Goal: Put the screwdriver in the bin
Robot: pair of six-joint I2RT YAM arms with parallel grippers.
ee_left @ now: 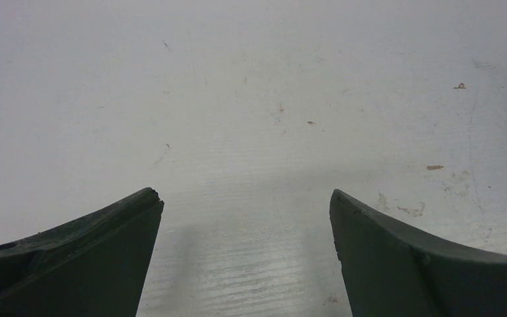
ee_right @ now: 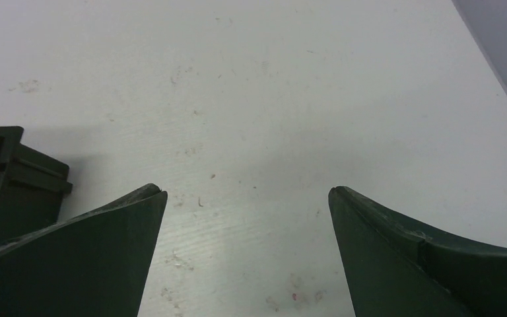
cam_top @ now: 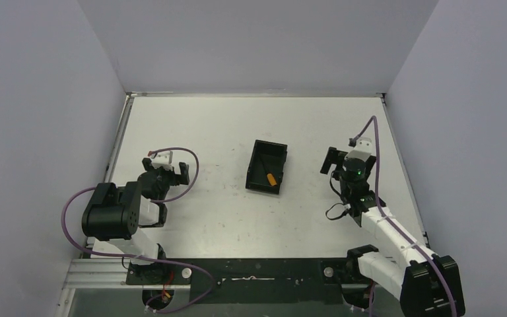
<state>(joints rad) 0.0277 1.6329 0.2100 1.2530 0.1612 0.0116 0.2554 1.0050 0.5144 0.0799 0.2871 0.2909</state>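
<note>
In the top view the small black bin [cam_top: 262, 154] stands mid-table, and the screwdriver [cam_top: 271, 178] with its orange handle lies inside it near the front end. My right gripper [cam_top: 338, 162] hangs to the right of the bin, apart from it, open with nothing between its fingers. The right wrist view shows those open jaws [ee_right: 245, 193] over bare table, with a corner of the bin [ee_right: 13, 185] at the left edge. My left gripper [cam_top: 170, 166] is left of the bin, also open and empty; its wrist view shows only white table between the fingertips [ee_left: 245, 195].
White walls close in the table at the back and on both sides. The table edge and the right wall [ee_right: 502, 53] show at the upper right of the right wrist view. Purple cables [cam_top: 373, 142] loop off both wrists.
</note>
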